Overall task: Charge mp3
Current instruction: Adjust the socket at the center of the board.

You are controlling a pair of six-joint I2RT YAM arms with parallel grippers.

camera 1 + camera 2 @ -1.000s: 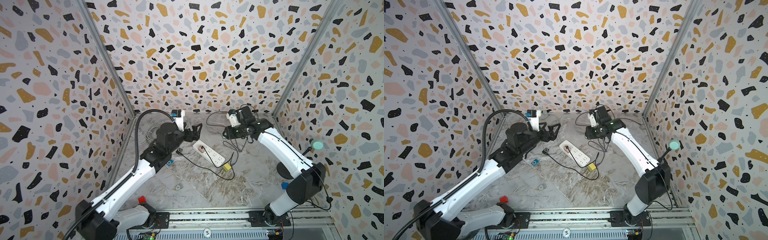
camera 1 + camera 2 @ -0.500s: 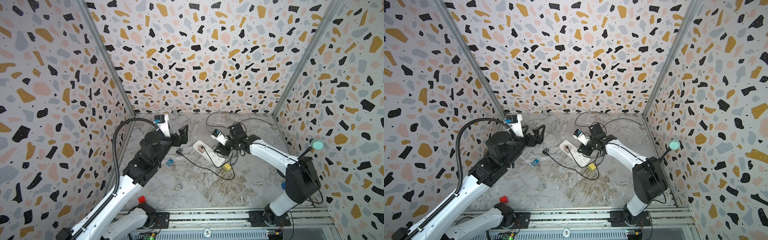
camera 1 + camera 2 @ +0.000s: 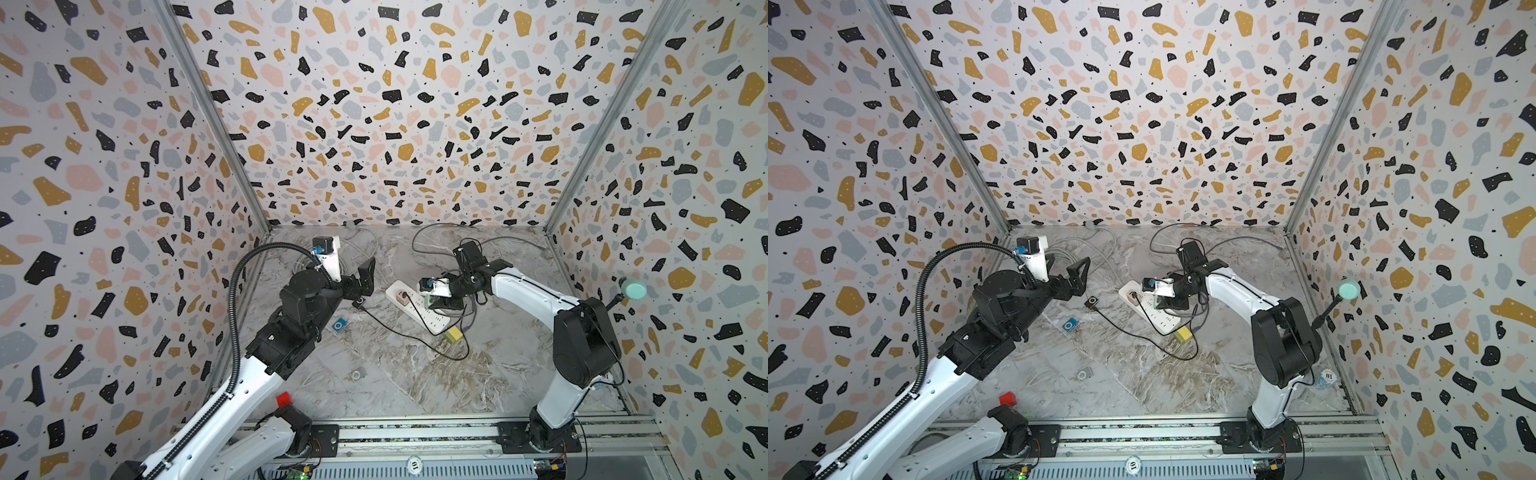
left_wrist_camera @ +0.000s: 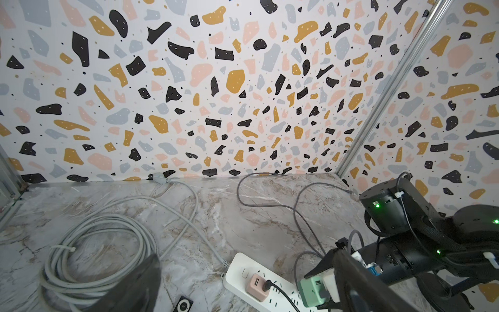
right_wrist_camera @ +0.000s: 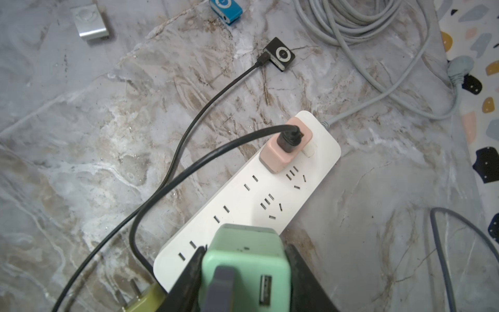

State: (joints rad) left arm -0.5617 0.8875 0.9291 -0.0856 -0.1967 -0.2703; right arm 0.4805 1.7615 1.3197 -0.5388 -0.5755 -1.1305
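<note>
1. A coil of grey cable (image 4: 102,243) is seen lying near the rear left corner of the surface
2. The left gripper (image 3: 362,280) is held above the surface beside that coil, its jaws spread wide with nothing between them
3. The black mp3 player (image 5: 279,54) lies flat on the surface near the left gripper's tips, left of centre, with a black cable (image 5: 243,137) plugged into its edge
4. A blue mp3 player (image 3: 339,324) and a silver mp3 player (image 3: 358,374) are placed apart, nearer the front edge
5. A white power strip (image 5: 243,194) is laid diagonally at the centre; a pink charger (image 5: 280,154) is plugged into its rear end, and the black cable runs from it
6. The right gripper (image 3: 436,297) is clamped on a green charger (image 5: 245,259) over the strip; whether its prongs are seated cannot be told
7. A yellow adapter (image 3: 454,333) rests just beside the strip's front end
</note>
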